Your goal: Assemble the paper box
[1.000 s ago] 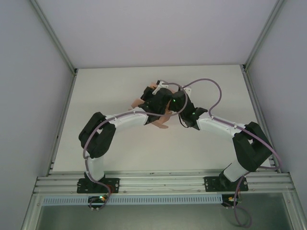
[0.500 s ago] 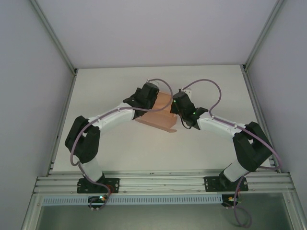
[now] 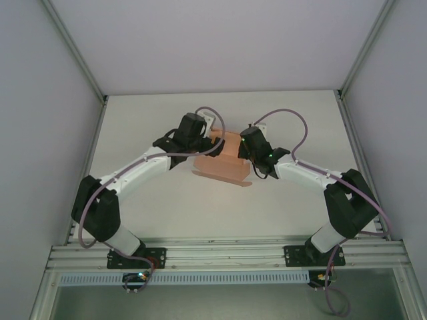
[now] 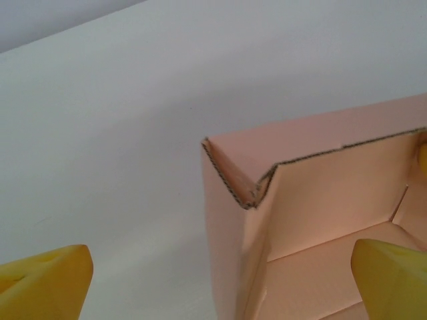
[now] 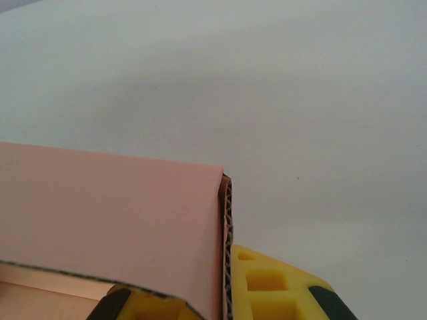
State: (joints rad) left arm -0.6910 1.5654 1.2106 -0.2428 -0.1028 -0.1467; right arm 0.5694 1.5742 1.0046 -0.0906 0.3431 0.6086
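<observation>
The salmon-pink paper box [image 3: 224, 164] lies at the middle of the table, partly folded, with raised walls and a flap spread toward the front. In the top view my left gripper [image 3: 208, 145] is at its left end and my right gripper [image 3: 245, 152] at its right end. In the left wrist view the box [image 4: 320, 193] shows an open corner and its inside. The left gripper [image 4: 220, 287] is open, and its yellow fingers [image 4: 47, 283] straddle the left wall without touching it. In the right wrist view the right gripper [image 5: 223, 300] is shut on the box's [image 5: 113, 213] wall edge.
The white table [image 3: 167, 200] is enclosed by grey walls at the left, right and back. An aluminium rail [image 3: 227, 253] with both arm bases runs along the near edge. Cables loop above both wrists.
The left arm has turned and opened its gripper at the box's left end. The box, earlier mostly covered by both grippers, now shows with its walls up. The right gripper has barely moved.
</observation>
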